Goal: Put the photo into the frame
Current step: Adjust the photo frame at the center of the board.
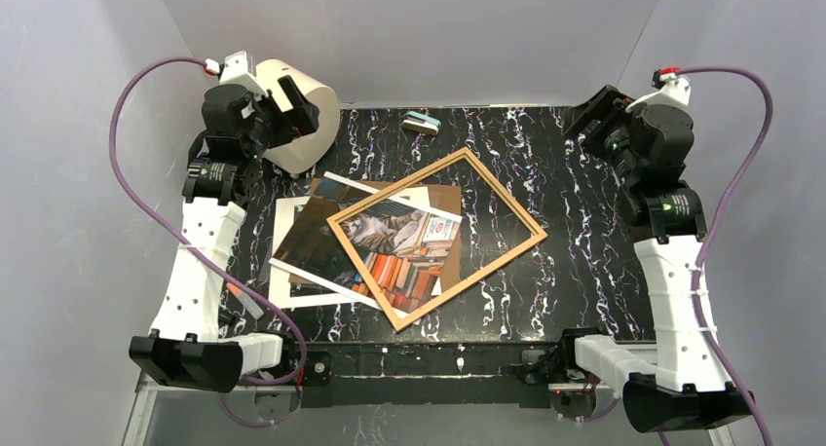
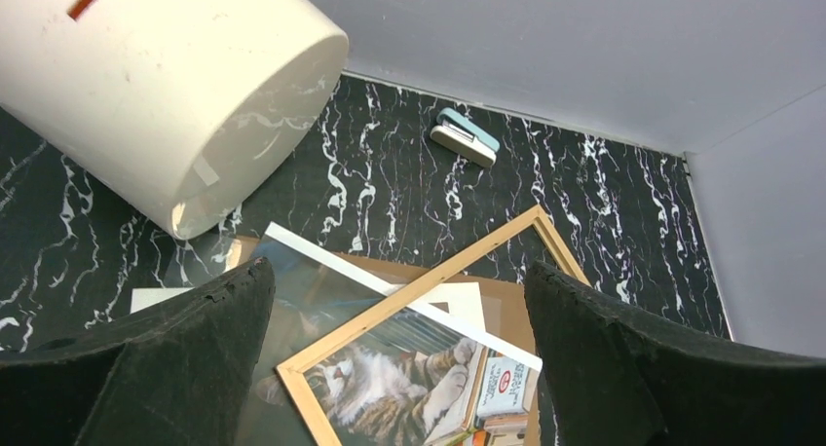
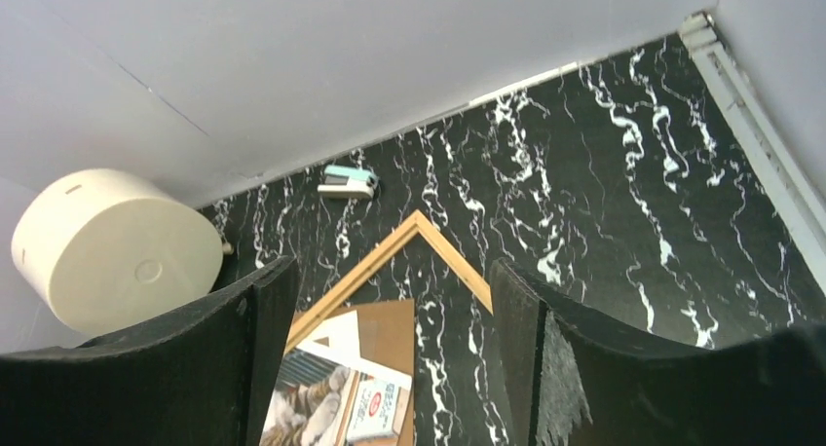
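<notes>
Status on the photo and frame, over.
Left gripper and right gripper open, empty, raised. Photo lies on the white mat, frame askew over it. Stapler and cream cylinder stand clear.

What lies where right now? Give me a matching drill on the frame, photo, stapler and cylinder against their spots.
Things:
1. frame
2. photo
3. stapler
4. cylinder

Places:
A. far edge, near the middle, lying alone
B. far-left corner, tipped on its side
C. centre, lying on top of the sheets, turned at an angle
D. partly under the frame, cat showing inside it

Pairs: 1-C, 2-D, 3-A, 4-B
</notes>
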`<state>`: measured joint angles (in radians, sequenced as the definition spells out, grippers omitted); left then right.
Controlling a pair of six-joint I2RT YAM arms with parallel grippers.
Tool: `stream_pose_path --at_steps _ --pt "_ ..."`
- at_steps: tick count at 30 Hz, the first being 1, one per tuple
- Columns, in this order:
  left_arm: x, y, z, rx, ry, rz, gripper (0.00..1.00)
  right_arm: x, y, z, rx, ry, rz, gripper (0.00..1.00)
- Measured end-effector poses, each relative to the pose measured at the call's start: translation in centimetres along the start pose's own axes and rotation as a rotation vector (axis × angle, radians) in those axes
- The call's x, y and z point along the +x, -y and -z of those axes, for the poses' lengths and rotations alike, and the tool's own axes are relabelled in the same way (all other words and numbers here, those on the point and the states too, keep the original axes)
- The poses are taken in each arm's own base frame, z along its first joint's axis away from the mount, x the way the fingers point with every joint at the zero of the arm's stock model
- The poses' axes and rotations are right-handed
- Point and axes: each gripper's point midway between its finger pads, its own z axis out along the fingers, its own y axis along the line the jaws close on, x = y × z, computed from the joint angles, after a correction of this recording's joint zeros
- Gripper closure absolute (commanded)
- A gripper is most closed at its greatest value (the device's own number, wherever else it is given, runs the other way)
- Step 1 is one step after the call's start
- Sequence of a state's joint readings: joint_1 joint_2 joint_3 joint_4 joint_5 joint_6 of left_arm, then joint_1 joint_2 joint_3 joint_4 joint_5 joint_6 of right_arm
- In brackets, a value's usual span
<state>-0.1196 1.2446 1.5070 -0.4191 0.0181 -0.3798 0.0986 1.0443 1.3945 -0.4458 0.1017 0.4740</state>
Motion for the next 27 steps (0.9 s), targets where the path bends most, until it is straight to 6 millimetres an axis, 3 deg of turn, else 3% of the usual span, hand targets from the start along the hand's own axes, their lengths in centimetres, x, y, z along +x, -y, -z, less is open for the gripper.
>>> stream_pose_path --at_steps 5,8,11,14,17,19,23,27 --pt "2.4 -0.4 -1.0 -0.004 -0.051 0.058 0.02 2.9 0.6 0.2 0.001 -0.083 -0.031 0.16" --pt "3.6 -0.7 -1.5 -0.016 -0.075 0.113 0.02 6.4 0.8 -0.1 -0.011 -0.211 -0.068 0.17" --pt "4.6 -0.9 -1.9 -0.025 -0.088 0.150 0.02 11.7 1.7 -0.2 0.003 -0.398 -0.124 0.16" --pt "5.1 -1.0 -2.2 -0.029 -0.096 0.165 0.02 18.2 3.3 0.3 0.056 -0.621 -0.205 0.15" --pt "5.2 -0.8 -2.2 -0.018 -0.101 0.170 0.02 24.5 5.1 2.0 0.136 -0.825 -0.301 0.14" --pt "5.2 -0.5 -2.2 0.003 -0.103 0.170 0.02 27.5 6.1 3.4 0.191 -0.921 -0.352 0.13" --pt "6.3 -0.2 -2.5 0.035 -0.130 0.168 0.02 30.5 6.9 5.1 0.259 -1.009 -0.411 0.19" --pt "8.3 -0.8 -2.8 0.022 -0.175 0.171 0.02 32.6 7.5 5.1 0.329 -1.068 -0.432 0.30"
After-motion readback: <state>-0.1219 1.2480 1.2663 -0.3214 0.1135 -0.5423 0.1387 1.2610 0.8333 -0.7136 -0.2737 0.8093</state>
